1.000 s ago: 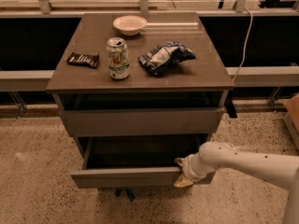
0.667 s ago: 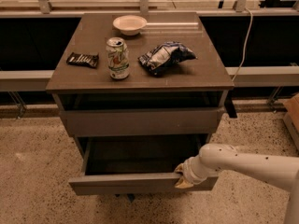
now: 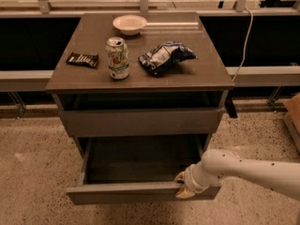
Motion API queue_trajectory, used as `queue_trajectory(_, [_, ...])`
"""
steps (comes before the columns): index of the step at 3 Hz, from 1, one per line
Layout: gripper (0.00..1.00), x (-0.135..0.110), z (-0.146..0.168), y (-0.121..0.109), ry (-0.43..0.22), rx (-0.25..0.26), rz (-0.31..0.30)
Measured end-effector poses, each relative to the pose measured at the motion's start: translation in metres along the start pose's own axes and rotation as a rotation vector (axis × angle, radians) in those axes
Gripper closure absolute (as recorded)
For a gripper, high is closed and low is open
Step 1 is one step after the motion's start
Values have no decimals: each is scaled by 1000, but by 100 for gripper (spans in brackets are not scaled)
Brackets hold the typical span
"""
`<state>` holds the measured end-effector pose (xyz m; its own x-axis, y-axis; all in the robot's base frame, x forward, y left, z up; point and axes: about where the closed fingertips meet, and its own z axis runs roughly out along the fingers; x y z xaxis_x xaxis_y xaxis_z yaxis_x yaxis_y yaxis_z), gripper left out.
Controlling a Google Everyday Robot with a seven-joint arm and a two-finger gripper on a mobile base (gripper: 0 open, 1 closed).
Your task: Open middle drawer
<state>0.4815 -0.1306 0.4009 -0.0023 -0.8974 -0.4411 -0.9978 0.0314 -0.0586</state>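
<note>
Camera view: claw [image 3: 183, 188] at middle drawer [image 3: 131, 192] front, right end.

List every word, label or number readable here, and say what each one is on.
No text can be read here.
Can: printing too blurred to read.
Chip bag: printing too blurred to read.
Candy bar wrapper: light marks, unreadable.
Bowl, middle drawer, and the gripper at the right end of the drawer's front: no text visible.

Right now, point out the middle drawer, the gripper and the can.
middle drawer [image 3: 122, 192]: camera view, its grey front panel.
gripper [image 3: 183, 188]: camera view, its tip at that panel's right end.
can [image 3: 117, 59]: camera view, its side wall.
</note>
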Motion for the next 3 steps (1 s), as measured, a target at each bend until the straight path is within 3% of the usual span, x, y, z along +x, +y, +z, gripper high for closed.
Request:
queue_trajectory(1, [100,0,-2,2,0,0,0])
queue_trajectory(2, [83,-1,0,3,-1,-4,-1])
queue_trajectory(3, [59,-2,1,4,-2,-7,-2])
